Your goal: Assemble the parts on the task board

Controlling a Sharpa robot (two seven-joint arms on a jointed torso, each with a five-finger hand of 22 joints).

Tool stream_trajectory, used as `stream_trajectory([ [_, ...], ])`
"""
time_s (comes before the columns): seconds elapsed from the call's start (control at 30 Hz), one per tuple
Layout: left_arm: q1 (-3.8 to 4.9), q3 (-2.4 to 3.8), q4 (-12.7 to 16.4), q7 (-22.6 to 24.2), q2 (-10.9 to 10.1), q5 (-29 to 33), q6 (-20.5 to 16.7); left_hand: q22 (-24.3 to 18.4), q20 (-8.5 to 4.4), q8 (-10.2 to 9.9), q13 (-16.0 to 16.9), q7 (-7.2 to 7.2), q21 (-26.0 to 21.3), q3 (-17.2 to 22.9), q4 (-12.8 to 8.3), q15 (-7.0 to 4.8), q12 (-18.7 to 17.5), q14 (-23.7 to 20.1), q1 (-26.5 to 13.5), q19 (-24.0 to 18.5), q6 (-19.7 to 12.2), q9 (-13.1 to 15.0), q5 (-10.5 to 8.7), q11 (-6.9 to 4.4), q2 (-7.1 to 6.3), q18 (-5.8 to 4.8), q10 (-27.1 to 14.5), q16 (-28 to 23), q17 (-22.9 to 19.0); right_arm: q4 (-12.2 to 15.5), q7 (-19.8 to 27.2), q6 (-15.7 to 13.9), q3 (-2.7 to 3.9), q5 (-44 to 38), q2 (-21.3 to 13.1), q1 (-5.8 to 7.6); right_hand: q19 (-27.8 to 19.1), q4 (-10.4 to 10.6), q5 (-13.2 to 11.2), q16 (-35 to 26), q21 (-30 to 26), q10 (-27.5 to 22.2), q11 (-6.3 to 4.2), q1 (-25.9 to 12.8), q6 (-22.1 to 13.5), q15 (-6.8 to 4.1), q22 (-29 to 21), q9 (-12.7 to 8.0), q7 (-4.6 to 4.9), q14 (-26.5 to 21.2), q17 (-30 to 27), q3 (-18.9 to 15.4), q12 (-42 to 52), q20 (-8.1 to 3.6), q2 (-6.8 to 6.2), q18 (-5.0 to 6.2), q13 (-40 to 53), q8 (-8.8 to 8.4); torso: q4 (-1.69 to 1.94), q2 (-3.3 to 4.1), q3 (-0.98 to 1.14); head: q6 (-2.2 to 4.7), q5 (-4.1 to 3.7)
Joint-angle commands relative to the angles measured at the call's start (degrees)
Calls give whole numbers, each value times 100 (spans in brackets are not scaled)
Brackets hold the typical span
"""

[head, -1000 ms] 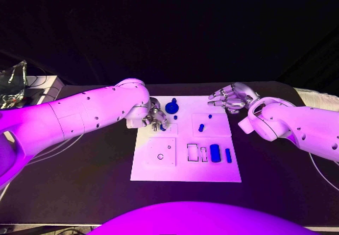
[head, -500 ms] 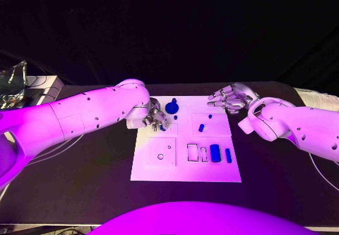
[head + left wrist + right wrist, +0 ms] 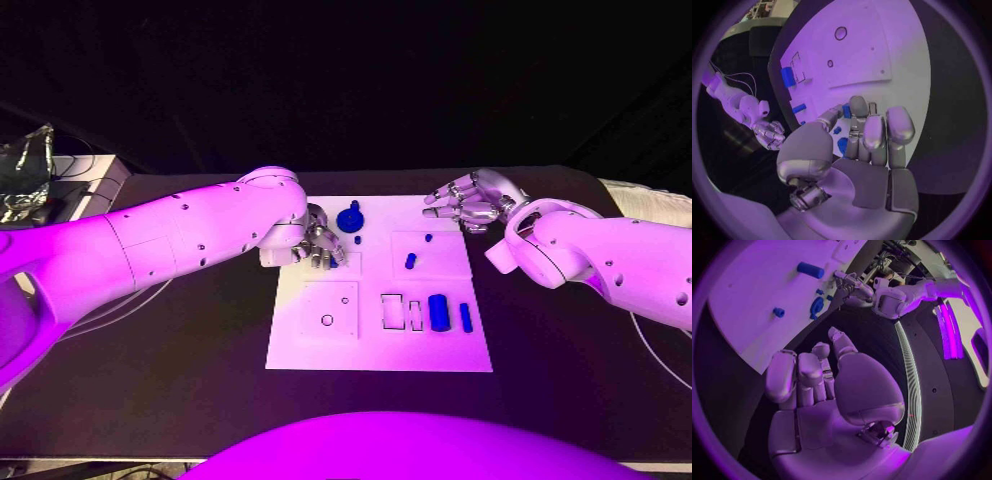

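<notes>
**Left hand on a small part at the board's far left edge**

Head view: the task board (image 3: 378, 340) lies in the middle of the black table (image 3: 188, 340). The left hand (image 3: 315, 243) hangs over the board's far left edge, fingers curled down around a small blue part (image 3: 332, 260). Just beside it stands a larger blue knob-like part (image 3: 351, 218); a short blue peg (image 3: 411, 261) sits further right, and two blue bars (image 3: 438, 312) stand side by side near the board's right edge. The right hand (image 3: 464, 207) hovers off the board's far right corner, fingers loosely bent with nothing in them.

Left wrist view: the left hand's fingers (image 3: 873, 131) lie close together over the board, a small blue piece (image 3: 846, 110) touching the fingertips (whether it is truly pinched I cannot tell).

Right wrist view: the right hand (image 3: 817, 375) shows its fingers curled partway, apart and empty, above the dark table beside the board's edge (image 3: 761, 357)
</notes>
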Motion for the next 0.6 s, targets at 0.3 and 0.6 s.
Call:
stream_trajectory([
  [0.3,-93,-58,-94,-175,38,-70,112,673,-2,-53,16,-5,20,-244,102,-28,-36,1,453,24,-54,-48,-24,-26,386,-77,19,22,6,15,63,75,2,-34,-4,-3,438,-35,22,-31,-33,8,-33,38,4,-45,885,-8,17,13,2,-9,-19,-42,14,0,1,-28,4,-1,-2,0,-16],
  [0.6,-96,-57,-61,-173,-5,-95,109,674,-9,-48,21,-25,22,-502,201,-34,-35,1,444,25,-40,-51,-22,-36,223,-80,20,22,6,15,64,68,2,-34,-12,-3,438,-46,27,-37,-35,9,-33,42,4,-45,885,-9,18,12,-3,-6,-21,-43,14,-1,-1,-28,3,-1,-4,0,-18],
])
